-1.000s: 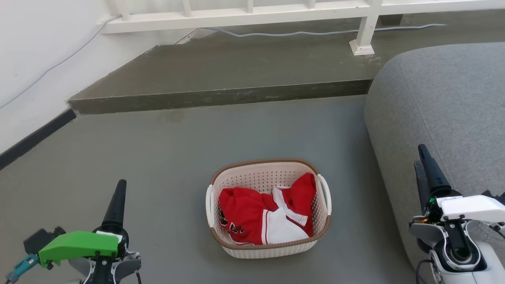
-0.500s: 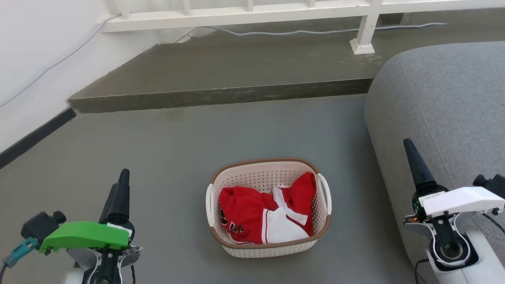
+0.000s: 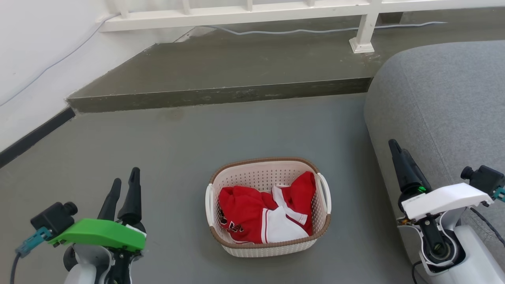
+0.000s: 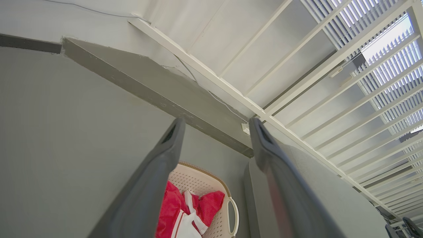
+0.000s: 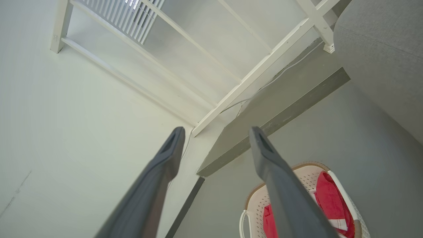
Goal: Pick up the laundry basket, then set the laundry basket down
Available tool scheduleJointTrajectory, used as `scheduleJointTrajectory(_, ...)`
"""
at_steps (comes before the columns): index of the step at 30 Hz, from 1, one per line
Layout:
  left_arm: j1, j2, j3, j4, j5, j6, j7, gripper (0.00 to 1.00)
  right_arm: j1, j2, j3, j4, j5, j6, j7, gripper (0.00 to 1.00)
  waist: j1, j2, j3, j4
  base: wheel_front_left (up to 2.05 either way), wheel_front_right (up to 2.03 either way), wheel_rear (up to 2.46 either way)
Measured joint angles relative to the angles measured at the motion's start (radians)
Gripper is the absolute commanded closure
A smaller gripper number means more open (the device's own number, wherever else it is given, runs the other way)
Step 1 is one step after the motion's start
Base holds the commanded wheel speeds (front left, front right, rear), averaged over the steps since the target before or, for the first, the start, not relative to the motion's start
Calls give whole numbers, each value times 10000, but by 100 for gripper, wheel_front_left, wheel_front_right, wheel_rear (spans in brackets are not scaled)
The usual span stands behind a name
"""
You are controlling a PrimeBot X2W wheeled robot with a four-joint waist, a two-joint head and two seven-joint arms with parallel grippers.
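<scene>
The laundry basket [image 3: 244, 175] is cream-white with a brown rim and stands on the grey floor at the lower centre, holding red and white clothes [image 3: 264, 215]. My left gripper [image 3: 125, 184] is open, well left of the basket's left handle [image 3: 208, 205], with nothing between its fingers. My right gripper [image 3: 396, 149] is open too, to the right of the right handle [image 3: 325, 193], in front of the grey sofa. In the left wrist view the basket [image 4: 211, 188] lies low between the fingers. In the right wrist view the basket [image 5: 264, 201] shows at the bottom right.
A grey sofa [image 3: 446, 106] bulges in from the right, close to the basket. A raised concrete step [image 3: 221, 96] crosses the floor behind it, with a white railing [image 3: 244, 14] and a cable beyond. A white wall with a dark skirting [image 3: 35, 136] runs along the left.
Both arms have swung inward toward the basket, the right gripper leftward, the left gripper rightward. The left fingers now show apart. The basket has not moved.
</scene>
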Motion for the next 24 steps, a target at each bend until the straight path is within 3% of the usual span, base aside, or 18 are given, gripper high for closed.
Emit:
scheduleJointTrajectory(13, -69, -81, -410, -113, 1768, 159, -387, 0, -229, -33, 347, 13, -1496, -15, -430, 0, 0, 0, 54, -32, 0, 0, 0)
scheduleJointTrajectory(24, -124, -159, -600, -267, 3216, 174, -729, 0, -394, -178, 667, 92, -2932, -291, -748, 0, 0, 0, 54, -19, 0, 0, 0)
